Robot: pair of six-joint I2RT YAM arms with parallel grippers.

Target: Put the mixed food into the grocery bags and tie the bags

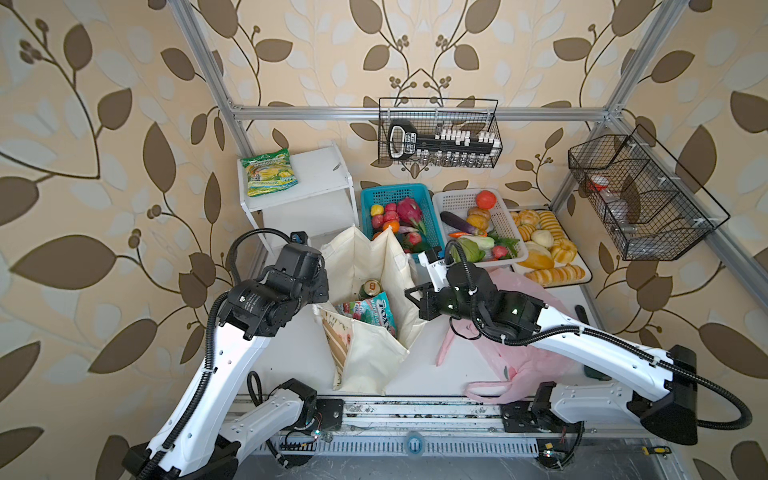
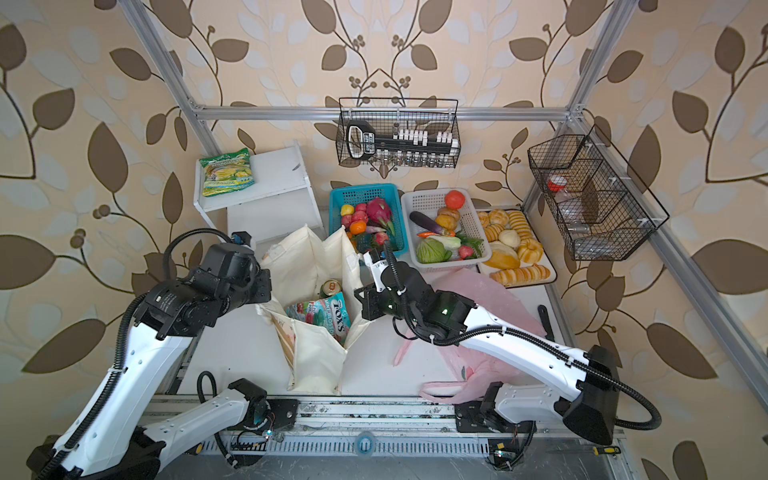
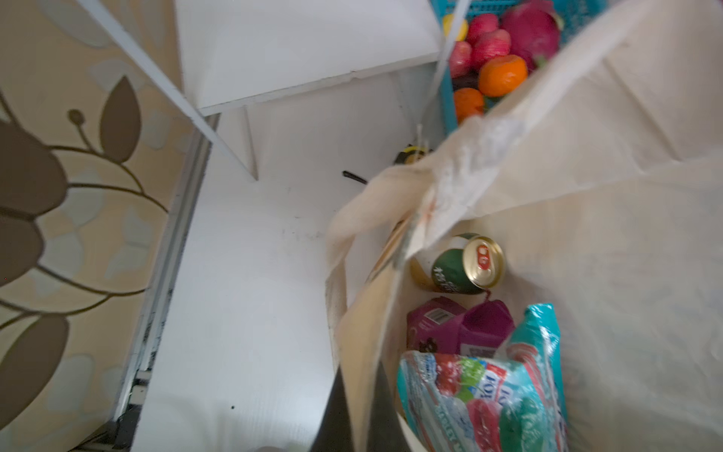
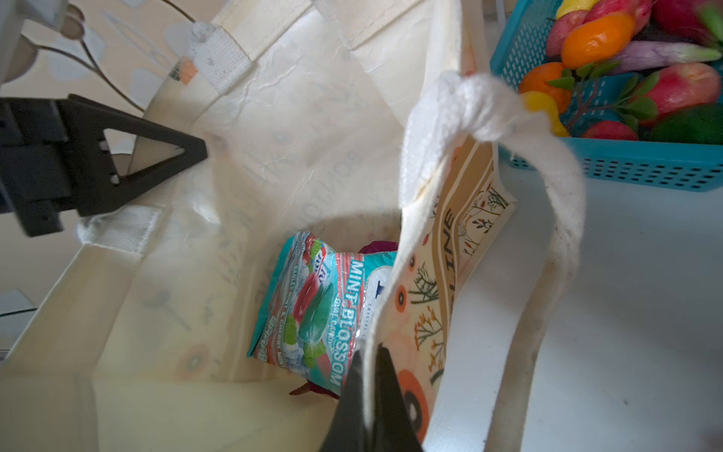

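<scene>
Showing the green-yellow snack packet (image 1: 270, 172) flat on the white shelf (image 1: 320, 174) in the upper left of both top views, well apart from the bags. Pinching the left rim of the cream canvas tote (image 1: 374, 357) with the left gripper (image 3: 360, 422), left of centre in both top views and mostly hidden there under its own wrist; in the left wrist view, pressing its dark fingers (image 3: 332, 422) together on the cloth. Spreading the tote's mouth wide between the two grippers, upright at the centre of the frame. Carrying inside it the green-white can with gold top (image 1: 371, 287), tilted, the teal-red snack packet (image 1: 370, 311) just below the can in the frame, and the purple snack pouch (image 3: 461, 328), wedged between those two and seen mainly from the left wrist. Clamping the tote's right rim with the right gripper (image 4: 369, 407), right of centre, fingers squeezed together on the printed fabric, one long handle (image 4: 567, 203) looping just beside them. Sitting in the blue basket (image 1: 374, 193) above the tote, at upper centre: magenta dragon fruit (image 1: 409, 210), orange (image 1: 391, 226) and red toy fruit (image 1: 390, 216). Lying crumpled on the white table (image 1: 291, 353) under the right arm, at the lower right: the thin pink plastic bag (image 1: 536, 365).
</scene>
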